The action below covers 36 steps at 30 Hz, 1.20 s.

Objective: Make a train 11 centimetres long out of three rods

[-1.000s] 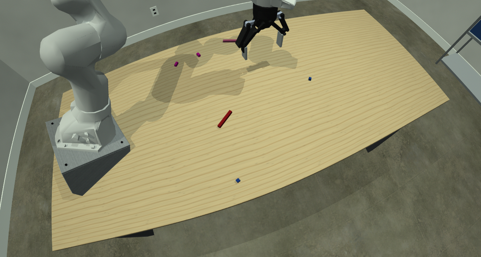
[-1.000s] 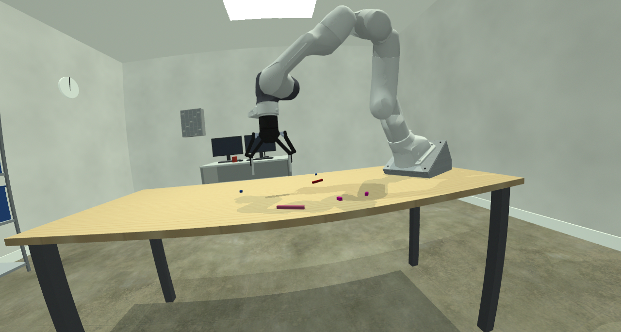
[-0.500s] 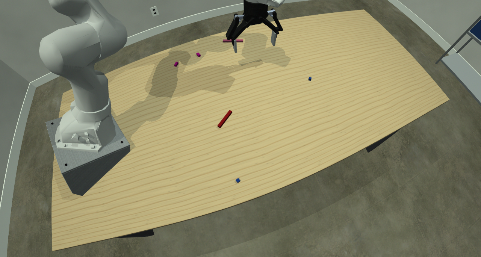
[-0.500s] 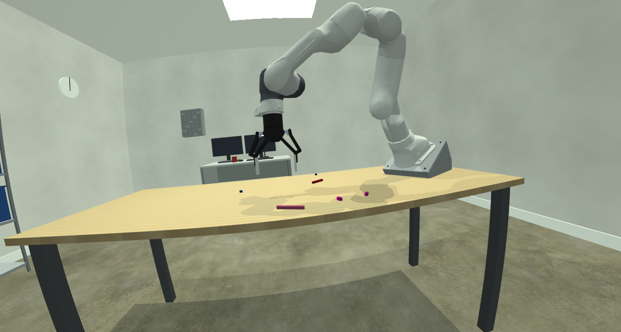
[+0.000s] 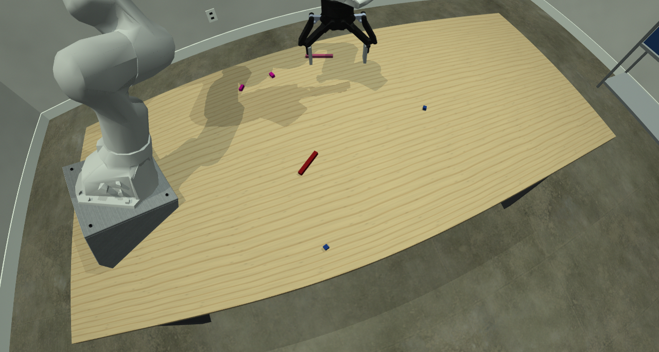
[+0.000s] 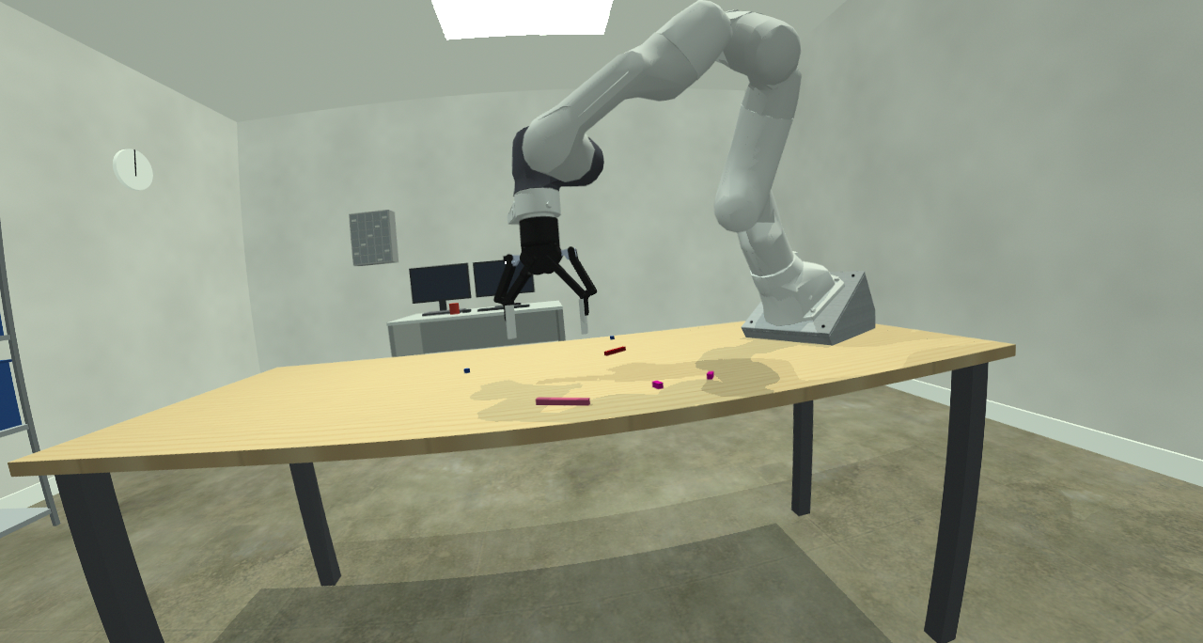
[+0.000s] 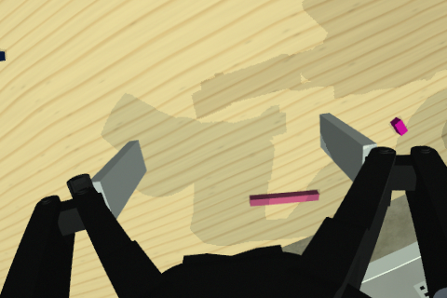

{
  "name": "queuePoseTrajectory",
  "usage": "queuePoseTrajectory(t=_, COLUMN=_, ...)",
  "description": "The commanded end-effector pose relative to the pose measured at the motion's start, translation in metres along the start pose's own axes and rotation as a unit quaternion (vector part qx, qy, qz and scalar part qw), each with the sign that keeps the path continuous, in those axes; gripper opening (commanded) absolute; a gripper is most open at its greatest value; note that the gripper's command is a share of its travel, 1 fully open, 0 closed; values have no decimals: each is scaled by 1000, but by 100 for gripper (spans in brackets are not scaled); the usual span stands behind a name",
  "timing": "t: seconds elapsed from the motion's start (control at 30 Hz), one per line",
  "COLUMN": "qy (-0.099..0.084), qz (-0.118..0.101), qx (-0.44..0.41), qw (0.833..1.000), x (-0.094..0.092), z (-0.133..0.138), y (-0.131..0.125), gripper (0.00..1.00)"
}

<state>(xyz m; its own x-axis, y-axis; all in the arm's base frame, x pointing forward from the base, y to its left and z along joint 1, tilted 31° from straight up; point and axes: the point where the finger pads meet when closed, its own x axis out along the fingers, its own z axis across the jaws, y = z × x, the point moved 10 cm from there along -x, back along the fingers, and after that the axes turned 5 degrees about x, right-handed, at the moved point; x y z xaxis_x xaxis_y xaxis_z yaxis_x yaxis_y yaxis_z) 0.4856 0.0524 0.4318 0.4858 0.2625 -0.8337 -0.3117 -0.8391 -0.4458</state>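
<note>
The longest rod (image 5: pixel 319 55) lies flat near the desk's (image 5: pixel 461 175) far edge; the claw (image 5: pixel 337 60) hangs above it; two short rods (image 5: pixel 272 74) (image 5: pixel 241 87) lie toward the arm's base (image 5: pixel 110 239); another rod (image 5: pixel 307 162) lies mid-desk.
</note>
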Motion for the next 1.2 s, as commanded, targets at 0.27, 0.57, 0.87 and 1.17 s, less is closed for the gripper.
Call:
queuePoseTrajectory(t=0.27, qy=-5, qz=4, qx=141, qw=990, x=3, z=24, y=-9, gripper=100)
queuePoseTrajectory(t=0.57, qy=-4, qz=6, qx=200, qw=980, x=5, z=38, y=-13, gripper=100)
queuePoseTrajectory(t=0.87, qy=-2, qz=10, qx=271, qw=962, x=8, z=56, y=-16, gripper=100)
queuePoseTrajectory(t=1.17, qy=1, qz=12, qx=322, qw=947, x=11, z=68, y=-17, gripper=100)
